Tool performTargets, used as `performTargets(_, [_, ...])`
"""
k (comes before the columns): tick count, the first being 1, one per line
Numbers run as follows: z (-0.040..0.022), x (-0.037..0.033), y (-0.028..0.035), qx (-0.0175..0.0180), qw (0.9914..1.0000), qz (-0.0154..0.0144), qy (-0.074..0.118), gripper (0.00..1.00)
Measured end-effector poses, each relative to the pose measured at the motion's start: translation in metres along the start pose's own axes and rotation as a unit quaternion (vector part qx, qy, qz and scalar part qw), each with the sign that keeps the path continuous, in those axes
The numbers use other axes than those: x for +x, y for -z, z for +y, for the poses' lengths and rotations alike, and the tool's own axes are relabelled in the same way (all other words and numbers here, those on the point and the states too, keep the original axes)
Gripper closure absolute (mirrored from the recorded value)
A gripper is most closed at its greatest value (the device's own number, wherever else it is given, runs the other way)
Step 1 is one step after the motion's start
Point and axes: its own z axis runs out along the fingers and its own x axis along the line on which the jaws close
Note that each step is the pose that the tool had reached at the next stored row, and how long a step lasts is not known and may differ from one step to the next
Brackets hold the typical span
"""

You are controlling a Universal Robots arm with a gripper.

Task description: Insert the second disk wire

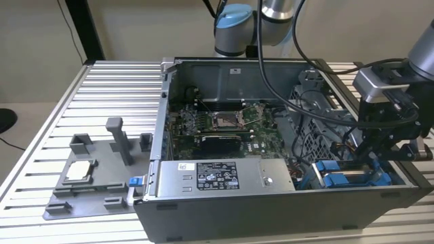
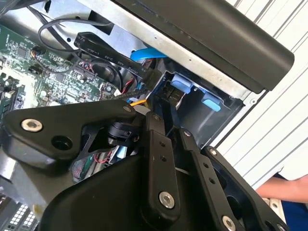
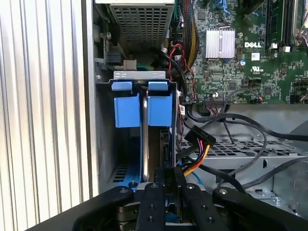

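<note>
Yellow-red-black disk wire [image 3: 196, 162] seemingly pinched by gripper [image 3: 168, 177] behind blue drive trays [image 3: 129, 108], case [image 1: 271, 216] corner; insertion in hand, needs square alignment, straight push.

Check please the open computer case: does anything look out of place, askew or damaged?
Nothing looks damaged or spilled. One thing stands out: the disk wire lies loose beside the blue drive carriers, its dark plug seemingly in no socket, with the gripper right at its strands.
</note>
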Motion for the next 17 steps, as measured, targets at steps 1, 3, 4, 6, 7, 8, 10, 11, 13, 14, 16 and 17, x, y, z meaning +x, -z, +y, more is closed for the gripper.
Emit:
performTargets(1, [0.0, 0.0, -0.0003, 0.0, 1.0, 0.0, 0.0, 1.0])
performTargets(3, [0.0, 0.0, -0.0007, 0.0, 1.0, 0.0, 0.0, 1.0])
performTargets(4, [0.0, 0.0, -0.0009, 0.0, 1.0, 0.0, 0.0, 1.0])
performTargets(6, [0.0, 0.0, -0.0012, 0.0001, 1.0, 0.0, -0.003, 1.0])
performTargets(7, [0.0, 0.0, -0.0012, 0.0001, 0.99999, 0.0001, -0.005, 1.0])
performTargets(8, [0.0, 0.0, -0.0013, 0.0002, 0.99997, 0.0001, -0.008, 1.0])
performTargets(10, [0.0, 0.0, -0.0013, 0.0003, 0.99993, 0.0002, -0.011, 1.0])
performTargets(11, [0.0, 0.0, -0.0013, 0.0003, 0.99992, 0.0002, -0.013, 1.0])
performTargets(13, [0.0001, 0.0, -0.0014, 0.0004, 0.99989, 0.0002, -0.015, 1.0])
performTargets(14, [0.0, 0.0, -0.0014, 0.0004, 0.99988, 0.0002, -0.016, 1.0])
performTargets(16, [0.0, 0.0, -0.0016, 0.0004, 0.99986, 0.0002, -0.017, 1.0])
performTargets(17, [0.0001, 0.0001, -0.0018, 0.0005, 0.99985, 0.0002, -0.017, 1.0])
